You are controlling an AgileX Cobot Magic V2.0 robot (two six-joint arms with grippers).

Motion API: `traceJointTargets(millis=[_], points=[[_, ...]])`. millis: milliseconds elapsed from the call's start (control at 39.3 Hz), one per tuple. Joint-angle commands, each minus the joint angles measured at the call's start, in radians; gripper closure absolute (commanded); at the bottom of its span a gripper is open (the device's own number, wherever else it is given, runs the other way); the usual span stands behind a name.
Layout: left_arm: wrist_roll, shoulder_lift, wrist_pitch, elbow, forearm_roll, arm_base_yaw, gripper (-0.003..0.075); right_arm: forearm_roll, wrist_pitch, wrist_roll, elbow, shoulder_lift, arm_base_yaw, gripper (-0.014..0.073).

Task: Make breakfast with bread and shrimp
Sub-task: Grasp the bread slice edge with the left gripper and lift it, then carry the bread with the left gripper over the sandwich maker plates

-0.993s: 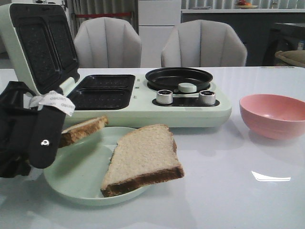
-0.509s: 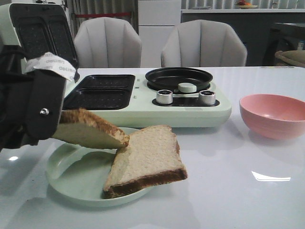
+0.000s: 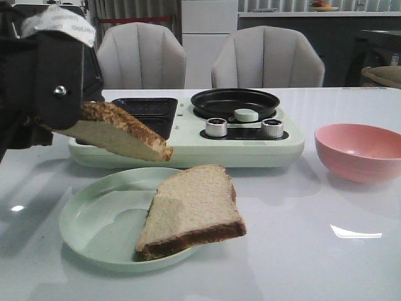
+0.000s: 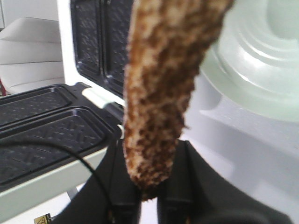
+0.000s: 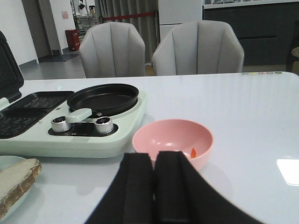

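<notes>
We are holding one slice of bread (image 3: pixel 119 132) in our left pincer (image 3: pixel 59 94), the fingers (image 4: pixel 124 186) pinching its crust edge so that the slice is hanging in the air, tilted downward. It is hovering clear of the pale green plate (image 3: pixel 94 219) and in front of the near edge of the breakfast machine (image 3: pixel 188 147), close to the machine's dark waffle plates (image 3: pixel 141 116). In the left wrist view the browned crust is standing up between the two fingers, with the open lid (image 4: pixel 93 42) of the machine and its ridged trays behind it.

The second slice (image 3: pixel 191 210) is lying on the plate near the front edge of the tabletop (image 3: pixel 301 251), its dark crust overhanging the plate's near rim.

We are keeping our right pincer (image 5: pixel 154 186) low over the tabletop on the right side, its fingers pressed together with nothing between them. Just beyond it the pink bowl (image 5: pixel 173 142) is sitting near the right edge of the tabletop, beside the machine. Inside the bowl, against the near wall, we are seeing a small orange piece, the shrimp (image 5: pixel 193 152), mostly hidden by the rim.

The round black frying pan (image 3: pixel 235 100) is sitting on the right half of the machine, with two silver knobs (image 3: pixel 216 127) and a pale green knob (image 3: pixel 245 115) in front of it. Two grey chairs (image 3: pixel 266 59) are standing behind the far edge of the tabletop.
</notes>
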State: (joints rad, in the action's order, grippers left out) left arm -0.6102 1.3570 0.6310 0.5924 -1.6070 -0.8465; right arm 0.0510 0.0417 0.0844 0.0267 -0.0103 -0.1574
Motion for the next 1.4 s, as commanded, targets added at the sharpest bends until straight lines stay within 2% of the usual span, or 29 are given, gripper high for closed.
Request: traceJointTargets(millis=[0, 153, 611, 917, 1375], points=[[-0.008, -0.03, 0.017, 0.07, -0.027, -0.006, 0.0606, -0.002, -0.086, -0.008, -0.017, -0.022, 0.005, 0.0443], [0.022, -0.03, -0.074, 0.174, -0.036, 0.054, 0.0606, -0.002, -0.086, -0.008, -0.017, -0.022, 0.005, 0.0443], [0.031, 0.015, -0.189, 0.382, -0.06, 0.259, 0.0606, -0.002, -0.086, -0.008, -0.017, -0.022, 0.005, 0.0443], [0.064, 0.168, -0.199, 0.499, -0.06, 0.299, 0.0606, -0.002, -0.086, -0.008, -0.017, -0.022, 0.005, 0.0443], [0.064, 0.419, -0.17, 0.769, -0.06, 0.366, 0.0606, -0.002, -0.086, -0.008, -0.017, -0.022, 0.005, 0.0443]])
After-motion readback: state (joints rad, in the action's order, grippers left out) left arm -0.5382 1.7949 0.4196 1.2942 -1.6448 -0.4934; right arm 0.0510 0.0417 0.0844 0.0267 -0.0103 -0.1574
